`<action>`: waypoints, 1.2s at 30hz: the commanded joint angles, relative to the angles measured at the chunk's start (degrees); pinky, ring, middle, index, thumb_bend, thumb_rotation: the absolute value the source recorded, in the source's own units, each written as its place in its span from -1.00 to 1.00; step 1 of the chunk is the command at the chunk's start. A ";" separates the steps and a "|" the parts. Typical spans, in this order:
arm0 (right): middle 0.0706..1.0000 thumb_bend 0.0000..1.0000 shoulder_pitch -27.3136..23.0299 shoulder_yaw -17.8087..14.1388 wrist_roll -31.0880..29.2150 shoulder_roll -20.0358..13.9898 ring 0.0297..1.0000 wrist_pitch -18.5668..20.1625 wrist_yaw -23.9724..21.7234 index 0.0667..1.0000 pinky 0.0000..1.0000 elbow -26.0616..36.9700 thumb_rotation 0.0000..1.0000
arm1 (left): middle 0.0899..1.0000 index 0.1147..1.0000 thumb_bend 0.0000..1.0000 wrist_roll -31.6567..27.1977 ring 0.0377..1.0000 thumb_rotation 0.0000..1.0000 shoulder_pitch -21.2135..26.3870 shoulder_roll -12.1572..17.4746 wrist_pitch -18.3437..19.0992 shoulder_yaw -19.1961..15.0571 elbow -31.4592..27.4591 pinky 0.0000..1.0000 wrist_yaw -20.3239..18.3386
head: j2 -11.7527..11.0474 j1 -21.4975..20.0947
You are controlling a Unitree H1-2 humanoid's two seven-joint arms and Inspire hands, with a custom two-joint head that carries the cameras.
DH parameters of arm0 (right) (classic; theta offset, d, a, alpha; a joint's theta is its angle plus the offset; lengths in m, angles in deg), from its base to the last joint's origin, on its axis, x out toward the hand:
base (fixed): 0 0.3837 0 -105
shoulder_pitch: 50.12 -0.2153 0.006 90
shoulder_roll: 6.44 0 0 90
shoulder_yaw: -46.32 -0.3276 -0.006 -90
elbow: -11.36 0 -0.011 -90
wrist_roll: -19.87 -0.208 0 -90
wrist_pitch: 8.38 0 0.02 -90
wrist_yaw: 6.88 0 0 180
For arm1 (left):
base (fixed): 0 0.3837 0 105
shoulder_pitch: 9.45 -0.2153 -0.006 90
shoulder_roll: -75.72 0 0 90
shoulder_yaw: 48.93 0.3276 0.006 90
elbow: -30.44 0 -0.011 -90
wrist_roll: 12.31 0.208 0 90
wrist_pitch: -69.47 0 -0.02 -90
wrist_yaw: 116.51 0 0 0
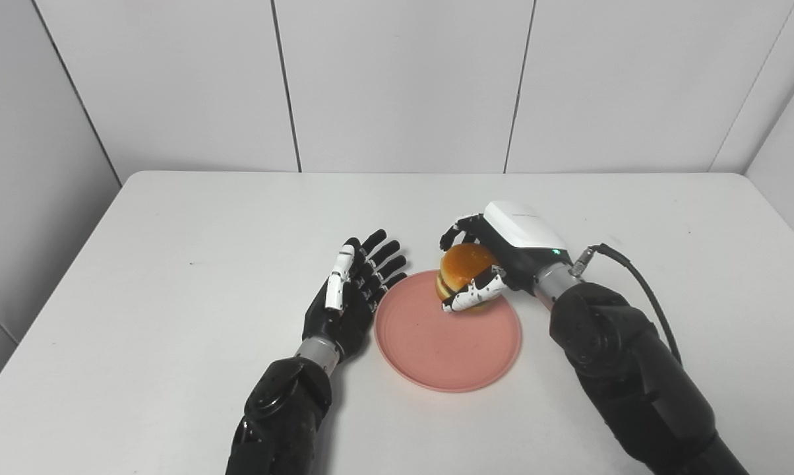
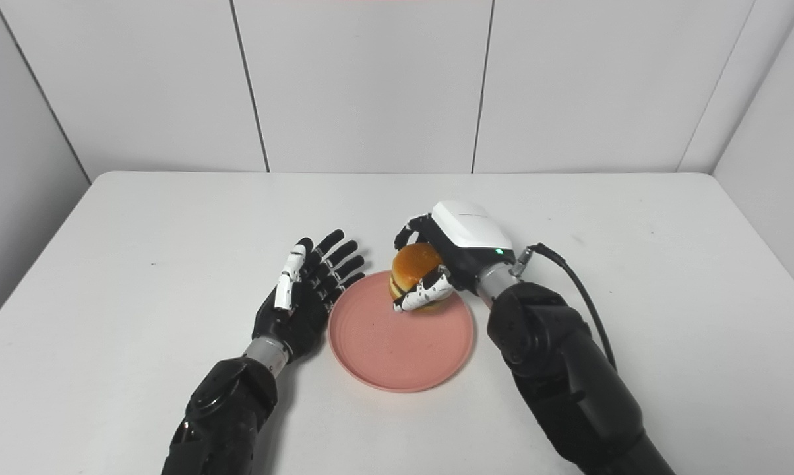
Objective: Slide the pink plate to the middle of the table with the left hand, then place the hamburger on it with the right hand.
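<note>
The pink plate (image 1: 436,349) lies near the middle of the white table (image 1: 173,277), towards the front. My right hand (image 1: 502,254) is shut on the hamburger (image 1: 461,270) and holds it over the plate's far right rim, at or just above the plate surface. The hamburger has an orange bun with layered filling; it also shows in the right eye view (image 2: 415,267). My left hand (image 1: 354,290) is open with fingers spread, resting at the plate's left edge, fingertips pointing to the far side. Whether it touches the rim I cannot tell.
White panelled walls (image 1: 397,86) stand close behind the table and at both sides. A black cable (image 1: 641,284) loops from my right wrist along the arm.
</note>
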 commanded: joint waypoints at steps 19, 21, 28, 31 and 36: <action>-0.03 0.01 -1.06 4.78 1.59 1.57 -0.16 -2.20 -0.35 0.15 -0.30 -1.29 -0.81 | 0.72 0.70 -0.27 0.16 0.74 1.00 1.05 0.01 2.55 -0.50 -1.82 0.71 0.87 | 1.54 -1.59; 0.00 0.00 -1.22 5.63 2.78 0.93 -0.11 -1.84 -1.46 0.15 -0.27 -0.86 -0.75 | 0.74 0.71 -0.27 0.16 0.75 1.00 1.01 0.05 2.82 -0.53 -2.14 0.71 0.91 | 1.78 -1.86; -0.01 0.00 -0.92 6.30 5.51 0.66 -0.15 -0.50 -4.78 0.15 -0.29 -0.18 -0.64 | 0.73 0.71 -0.26 0.37 0.74 1.00 1.03 0.14 3.67 -0.64 -2.67 0.72 1.11 | 2.01 -2.31; -0.10 0.08 -0.79 6.49 7.16 0.95 -0.26 -0.24 -5.39 0.11 -0.40 -0.11 -0.53 | 0.73 0.70 -0.26 0.37 0.74 1.00 1.02 0.07 3.95 -0.69 -2.86 0.73 1.36 | 2.01 -2.51; 0.19 0.34 -0.80 6.81 9.68 1.06 0.01 -0.77 -5.72 0.29 -0.21 0.13 -0.25 | 0.73 0.70 -0.27 0.44 0.74 1.00 1.00 0.14 3.79 -0.52 -2.62 0.73 1.35 | 2.04 -2.64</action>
